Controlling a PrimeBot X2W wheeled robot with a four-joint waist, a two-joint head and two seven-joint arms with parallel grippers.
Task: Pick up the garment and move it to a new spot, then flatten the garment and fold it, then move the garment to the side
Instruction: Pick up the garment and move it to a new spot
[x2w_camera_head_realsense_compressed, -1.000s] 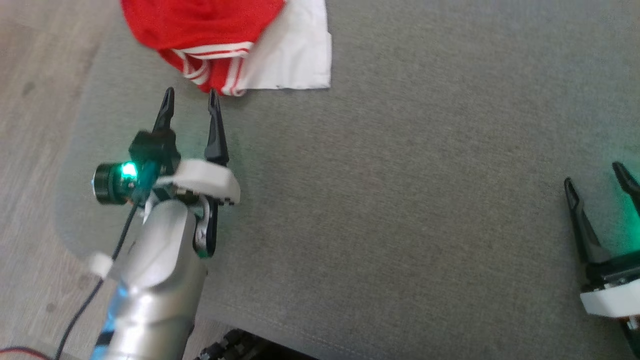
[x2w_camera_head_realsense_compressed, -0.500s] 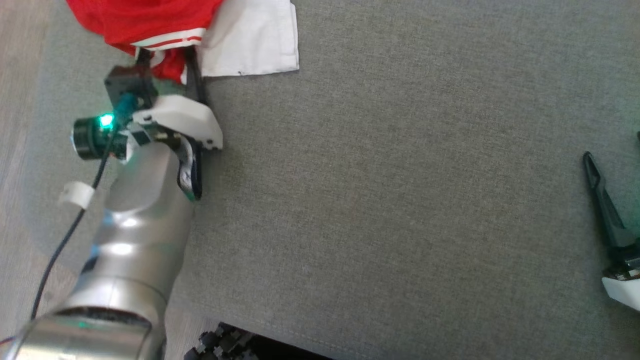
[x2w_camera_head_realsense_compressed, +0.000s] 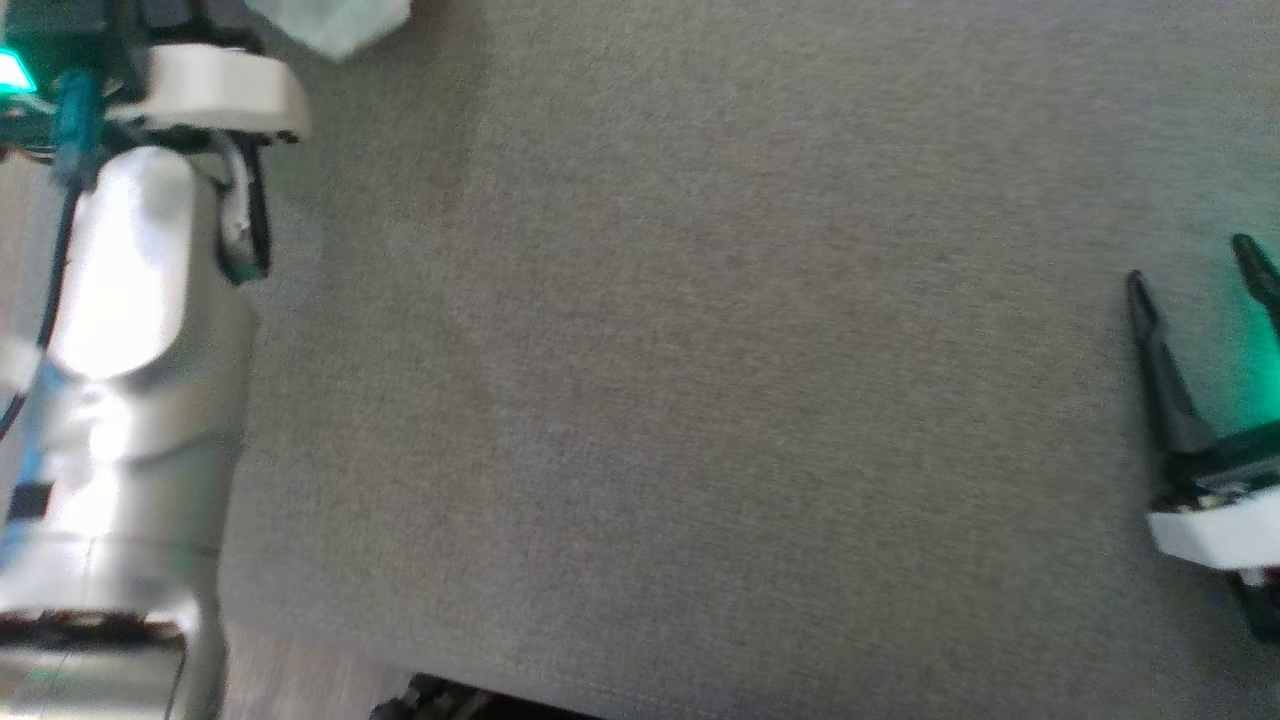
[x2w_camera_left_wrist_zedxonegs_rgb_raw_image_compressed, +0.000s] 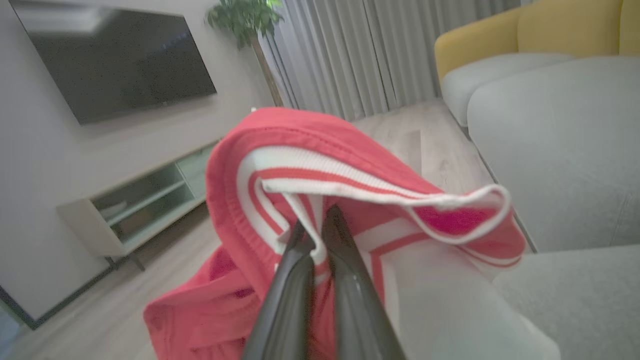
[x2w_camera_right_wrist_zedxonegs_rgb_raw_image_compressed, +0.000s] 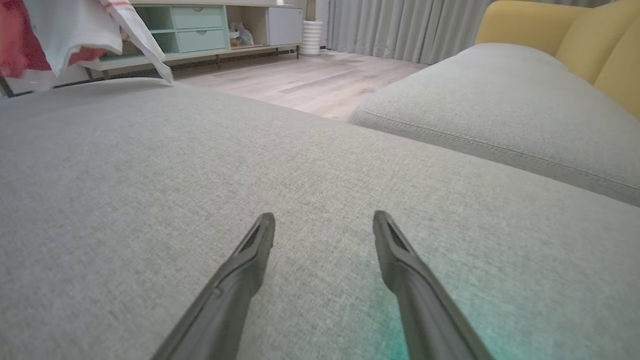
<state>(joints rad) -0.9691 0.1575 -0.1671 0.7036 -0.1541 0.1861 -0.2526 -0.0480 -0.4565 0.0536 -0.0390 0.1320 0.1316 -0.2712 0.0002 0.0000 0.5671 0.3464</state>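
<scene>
My left gripper is pressed together on the garment. Its two dark fingers pinch the red-and-white striped band, and the rest of the red cloth bunches and droops around and below them. Past the cloth, my left wrist view shows a wooden floor, a dark screen on the wall and a low cabinet under it.

From the head camera, the pale left forearm runs up the left edge. A blurred pale scrap of cloth sits at the very top, just past the wrist.

In the right wrist view, the garment hangs at the top left, red with white fabric over it. One white corner trails down towards the far edge of the grey cushion. I cannot tell whether that corner touches.

My right gripper is over the cushion at the far right, well apart from the garment. Its fingers are spread wide with nothing between them. A green glow falls on the fabric beside it.
</scene>
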